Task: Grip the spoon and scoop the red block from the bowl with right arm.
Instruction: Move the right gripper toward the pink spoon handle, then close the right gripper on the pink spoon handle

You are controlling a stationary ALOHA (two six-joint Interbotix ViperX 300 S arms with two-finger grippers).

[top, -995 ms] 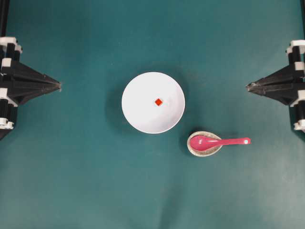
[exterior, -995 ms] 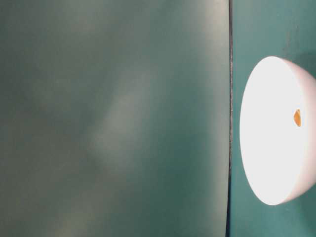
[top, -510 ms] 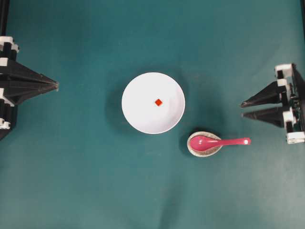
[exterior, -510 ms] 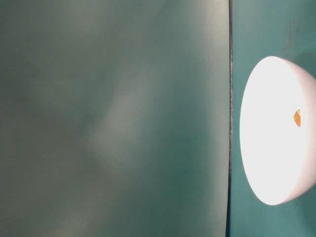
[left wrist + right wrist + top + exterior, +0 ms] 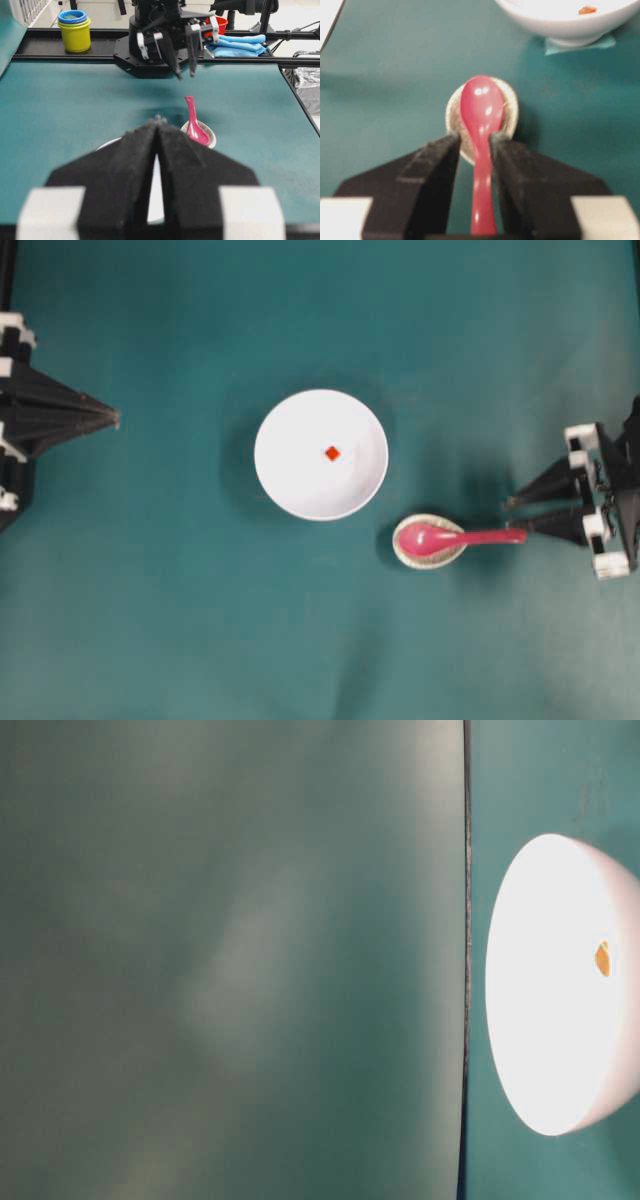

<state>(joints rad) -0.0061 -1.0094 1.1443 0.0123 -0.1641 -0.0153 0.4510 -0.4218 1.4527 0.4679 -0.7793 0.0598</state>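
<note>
The white bowl [image 5: 300,485] sits mid-table with the tiny red block [image 5: 332,452] inside it; both also show in the table-level view, bowl [image 5: 545,1020] and red block [image 5: 602,958]. The pink spoon [image 5: 455,537] lies right of the bowl, its scoop end resting in a small speckled dish [image 5: 410,555]. My right gripper [image 5: 515,517] is open at the handle's tip. In the right wrist view the spoon's handle [image 5: 483,190] runs between the open gripper [image 5: 474,141] with gaps on both sides. My left gripper [image 5: 115,419] is shut and empty at the far left.
In the left wrist view the shut left gripper [image 5: 158,122] hides most of the bowl [image 5: 107,145]. Stacked yellow and blue cups [image 5: 75,32], blue towels [image 5: 240,45] and a red container [image 5: 221,24] stand beyond the table's far edge.
The right gripper has opened from shut and travelled toward the near side of the overhead view, ending at the spoon's handle end. The left gripper, bowl and spoon have stayed put.
</note>
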